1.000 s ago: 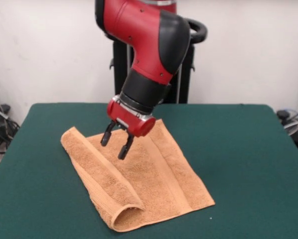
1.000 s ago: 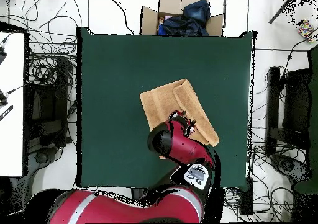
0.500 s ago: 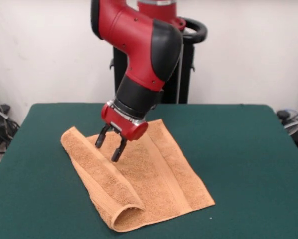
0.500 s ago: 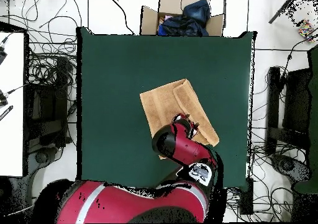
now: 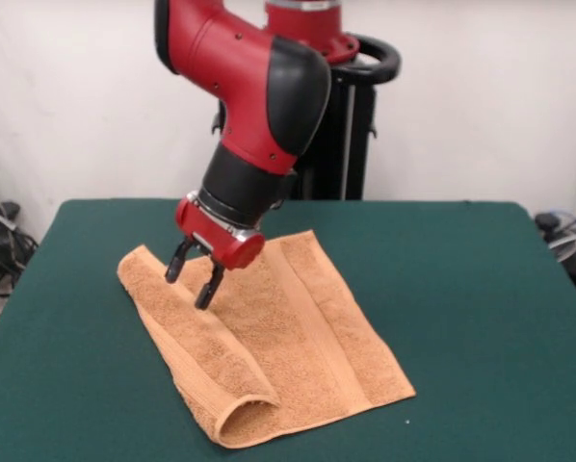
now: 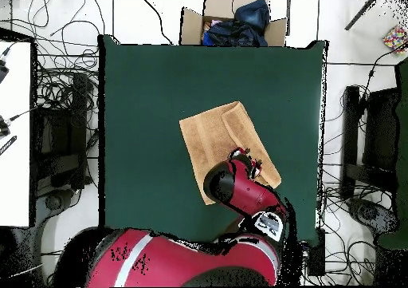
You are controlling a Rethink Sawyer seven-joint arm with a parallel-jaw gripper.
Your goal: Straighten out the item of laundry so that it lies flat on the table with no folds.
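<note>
Here, gripper (image 5: 192,279) hung with jaws apart, empty, above the towel (image 5: 298,342) | towel lay mid-table (image 5: 481,318), one side folded over in a long flap | advice: pinch only the flap's top layer at its edge, peel outward.

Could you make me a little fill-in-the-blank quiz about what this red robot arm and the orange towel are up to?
1. The light orange-tan terry-cloth towel lies on a dark ____ felt-topped table.
2. The red-and-black arm's gripper has its fingers ____, holding nothing.
3. One side of the towel is ____ over onto itself, so it is not yet flat.

Missing words: green; open; folded
</note>
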